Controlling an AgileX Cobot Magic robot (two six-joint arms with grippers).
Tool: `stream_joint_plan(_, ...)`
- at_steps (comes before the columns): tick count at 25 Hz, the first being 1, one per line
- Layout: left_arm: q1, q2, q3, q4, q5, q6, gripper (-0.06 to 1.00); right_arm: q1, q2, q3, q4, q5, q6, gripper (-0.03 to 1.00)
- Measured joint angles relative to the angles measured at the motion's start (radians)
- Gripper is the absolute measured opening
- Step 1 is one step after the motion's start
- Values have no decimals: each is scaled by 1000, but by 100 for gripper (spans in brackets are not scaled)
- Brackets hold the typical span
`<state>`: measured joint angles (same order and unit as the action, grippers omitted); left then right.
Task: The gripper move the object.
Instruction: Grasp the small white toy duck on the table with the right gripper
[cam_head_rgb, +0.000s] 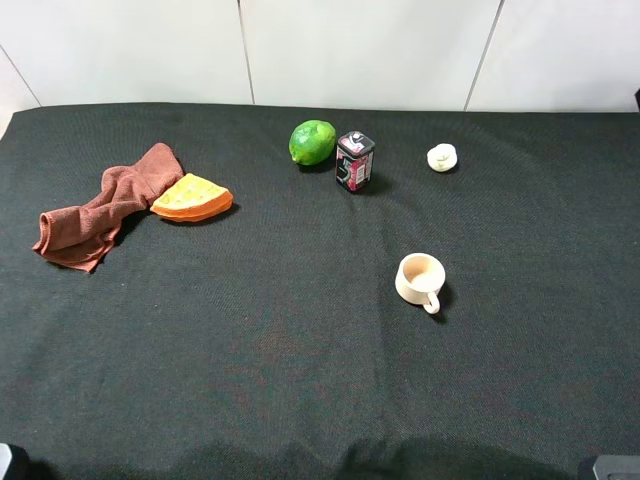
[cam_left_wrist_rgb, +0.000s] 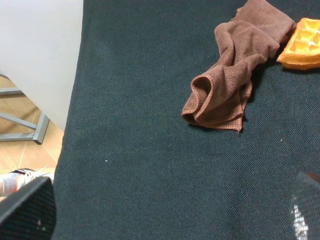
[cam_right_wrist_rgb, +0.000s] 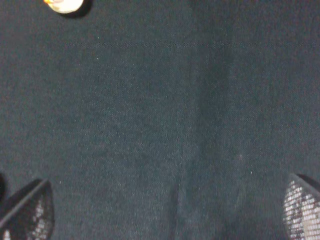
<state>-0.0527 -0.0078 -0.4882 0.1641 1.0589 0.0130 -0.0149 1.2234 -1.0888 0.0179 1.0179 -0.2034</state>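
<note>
Object (cam_head_rgb: 441, 157) lies on the far right part of the dark surface (cam_head_rgb: 300, 380) in the high view, near 1 small printed tin (cam_head_rgb: 354, 160) and well beyond 1 beige mug (cam_head_rgb: 420, 280). I count 1 object, 1 lime (cam_head_rgb: 312, 141), 1 tin, 1 mug, 1 orange waffle wedge (cam_head_rgb: 192, 197) and 1 brown cloth (cam_head_rgb: 100, 210), the wedge just beside the cloth. The object looks roundish, so I see no long axis to line up with. Neither claw reaches into this view.

In the left wrist view, the left claw (cam_left_wrist_rgb: 165, 215) is released, its 2 fingers spread wide with nothing between them, over bare surface. Cloth and wedge lie ahead of it; the object is not in frame.

In the right wrist view, the right claw (cam_right_wrist_rgb: 162, 215) is likewise released and empty. The object (cam_right_wrist_rgb: 64, 4), as I take it, shows as a cream-white round shape cut by the frame edge, well ahead of the claw and off to one side; I cannot be certain of it. I judge the right arm the nearer, so the reach would go forward and toward the middle.
</note>
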Motion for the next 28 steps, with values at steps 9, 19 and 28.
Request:
stream_joint_plan(9,0,0,0,0,0,0,99,0,195,-119,9,29,-24,69)
stream_joint_plan(19,0,0,0,0,0,0,99,0,369,-247,47,50,-73,69)
stream_joint_plan(28,0,0,0,0,0,0,99,0,516,-368,48,78,-108,69)
